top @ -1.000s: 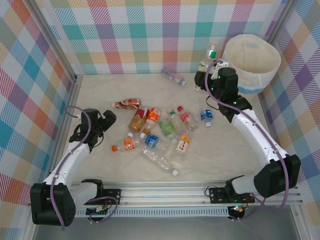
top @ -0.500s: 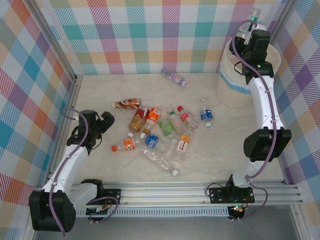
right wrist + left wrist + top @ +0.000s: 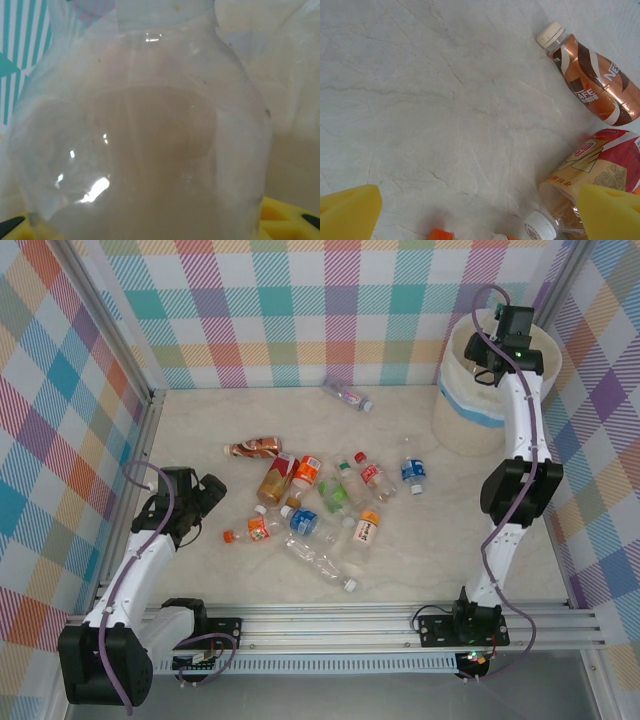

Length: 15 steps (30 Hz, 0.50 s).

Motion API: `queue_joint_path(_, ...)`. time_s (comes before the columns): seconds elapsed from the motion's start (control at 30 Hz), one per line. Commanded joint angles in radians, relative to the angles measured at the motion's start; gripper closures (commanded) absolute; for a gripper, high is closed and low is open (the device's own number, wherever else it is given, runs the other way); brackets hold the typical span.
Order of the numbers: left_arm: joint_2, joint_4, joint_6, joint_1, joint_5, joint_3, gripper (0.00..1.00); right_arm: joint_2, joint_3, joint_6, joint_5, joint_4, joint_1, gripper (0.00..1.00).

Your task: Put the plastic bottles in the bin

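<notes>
My right gripper (image 3: 500,340) reaches over the mouth of the cream-white bin (image 3: 462,390) at the back right. It is shut on a clear plastic bottle (image 3: 145,130), whose body looms close in the right wrist view, with yellow fingertips (image 3: 287,220) at the bottom edge. Several plastic bottles (image 3: 320,502) lie in a cluster mid-table. My left gripper (image 3: 205,498) hovers open to the left of them, nothing between its fingers (image 3: 347,212). In front of the left gripper (image 3: 480,210) lie a brown coffee bottle (image 3: 592,82) and an amber bottle with a red label (image 3: 592,170).
One clear bottle (image 3: 348,395) lies alone near the back wall. A blue-labelled bottle (image 3: 412,472) lies right of the cluster. Plaid walls close the table on three sides, and a metal rail (image 3: 330,625) runs along the near edge.
The right arm carried the clear bottle from left of the bin up above it, then lowered it toward the bin's mouth. The left arm has barely moved.
</notes>
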State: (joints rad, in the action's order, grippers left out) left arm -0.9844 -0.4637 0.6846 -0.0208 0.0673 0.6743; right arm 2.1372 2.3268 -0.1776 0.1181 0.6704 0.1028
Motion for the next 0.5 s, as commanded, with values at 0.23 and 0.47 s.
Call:
queue_joint_path(0.23, -0.034, -0.067, -0.004, 0.018, -0.015, 0.014, 0.00, 0.025, 0.081, 0.036, -0.306, 0.092, 0.001, 0.38)
queue_joint_path(0.47, -0.084, -0.169, -0.013, 0.017, 0.035, 0.061, 0.00, -0.027, 0.075, 0.027, -0.255, 0.133, 0.000, 0.25)
